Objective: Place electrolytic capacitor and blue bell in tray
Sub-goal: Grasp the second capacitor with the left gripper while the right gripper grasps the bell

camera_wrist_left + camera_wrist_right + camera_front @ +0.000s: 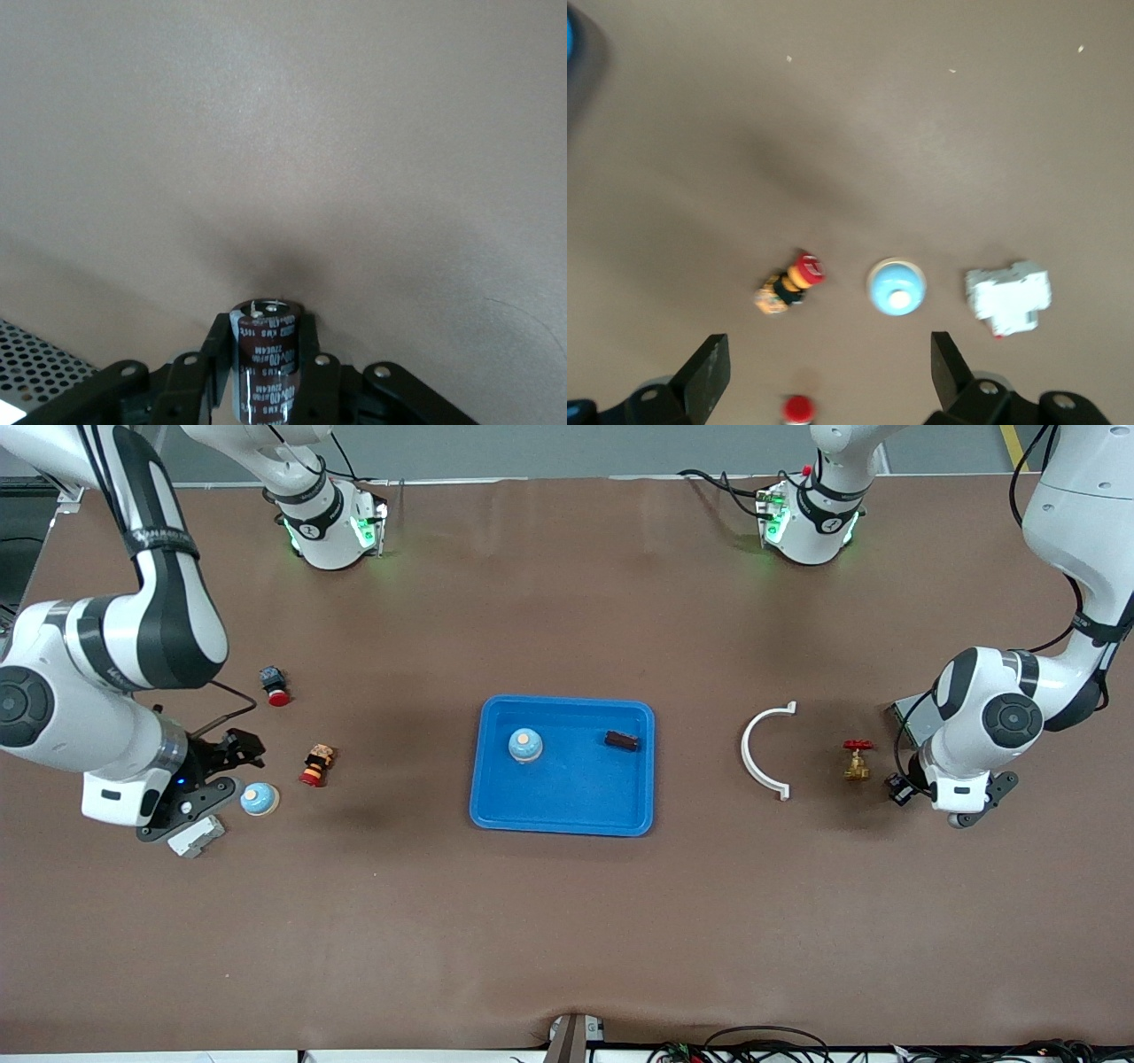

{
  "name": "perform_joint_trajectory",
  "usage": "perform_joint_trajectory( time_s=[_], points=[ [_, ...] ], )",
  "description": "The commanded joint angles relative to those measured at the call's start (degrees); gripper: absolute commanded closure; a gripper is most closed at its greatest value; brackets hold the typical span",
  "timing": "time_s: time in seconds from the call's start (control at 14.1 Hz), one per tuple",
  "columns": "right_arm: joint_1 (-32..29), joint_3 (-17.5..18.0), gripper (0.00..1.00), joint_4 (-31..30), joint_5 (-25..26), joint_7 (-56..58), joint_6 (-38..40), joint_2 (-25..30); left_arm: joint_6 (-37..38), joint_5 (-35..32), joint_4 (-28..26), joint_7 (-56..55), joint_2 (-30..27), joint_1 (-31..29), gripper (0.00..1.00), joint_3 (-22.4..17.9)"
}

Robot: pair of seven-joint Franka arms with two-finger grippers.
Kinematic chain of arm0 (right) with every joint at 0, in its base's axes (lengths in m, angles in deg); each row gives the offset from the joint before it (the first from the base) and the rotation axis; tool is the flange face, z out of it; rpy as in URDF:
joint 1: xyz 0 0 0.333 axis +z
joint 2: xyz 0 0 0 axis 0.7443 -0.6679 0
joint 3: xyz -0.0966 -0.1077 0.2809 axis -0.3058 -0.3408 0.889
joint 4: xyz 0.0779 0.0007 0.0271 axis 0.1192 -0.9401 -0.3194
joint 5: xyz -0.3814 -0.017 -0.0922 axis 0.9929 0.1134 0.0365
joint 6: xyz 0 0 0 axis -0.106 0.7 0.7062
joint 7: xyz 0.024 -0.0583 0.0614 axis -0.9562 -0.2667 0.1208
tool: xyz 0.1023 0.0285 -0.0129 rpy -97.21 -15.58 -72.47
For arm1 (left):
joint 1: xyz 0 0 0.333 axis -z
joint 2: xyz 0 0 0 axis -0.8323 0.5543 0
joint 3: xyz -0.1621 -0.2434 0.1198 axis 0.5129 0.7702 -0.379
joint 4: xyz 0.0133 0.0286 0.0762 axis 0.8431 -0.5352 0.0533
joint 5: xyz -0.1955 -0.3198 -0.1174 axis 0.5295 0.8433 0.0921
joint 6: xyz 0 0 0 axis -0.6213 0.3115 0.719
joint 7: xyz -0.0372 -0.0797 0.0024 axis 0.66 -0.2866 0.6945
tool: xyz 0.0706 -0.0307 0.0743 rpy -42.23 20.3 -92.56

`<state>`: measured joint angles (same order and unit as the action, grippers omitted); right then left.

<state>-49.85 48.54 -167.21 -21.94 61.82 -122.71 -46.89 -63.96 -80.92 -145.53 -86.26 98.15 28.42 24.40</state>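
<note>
The bright blue tray [567, 806] lies mid-table. In it stand a blue bell [525, 746] and a small dark brown part [621, 740]. A second blue bell [260, 800] sits on the table toward the right arm's end; it also shows in the right wrist view [897, 286]. My right gripper [221, 766] hangs open and empty over the table beside that bell, its fingers [709, 367] wide apart. My left gripper [899, 790] is low at the left arm's end. It is shut on a dark brown electrolytic capacitor [266, 354] held lying on its side.
Near the right gripper are a small red-and-yellow figure [317, 765], a red push button [275, 686] and a white block [197, 837]. Between the tray and the left gripper lie a white curved clip [764, 751] and a brass valve with a red handle [857, 760].
</note>
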Motion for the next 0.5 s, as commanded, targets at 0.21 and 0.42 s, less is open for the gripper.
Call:
perform_joint_trajectory(
  time_s=[0.21, 0.42],
  points=[
    [-8.26, 1.31, 0.00, 0.24, 1.32, 18.61, -12.76, -12.50, 2.81, -0.28, -2.05, -0.04, -8.01, -0.91, 1.00, 6.22],
    [-8.79, 1.31, 0.00, -1.32, 1.32, 18.80, -14.61, -15.42, 8.53, 1.21, 0.67, -6.88, -8.02, -0.73, 1.00, 12.29]
  ],
)
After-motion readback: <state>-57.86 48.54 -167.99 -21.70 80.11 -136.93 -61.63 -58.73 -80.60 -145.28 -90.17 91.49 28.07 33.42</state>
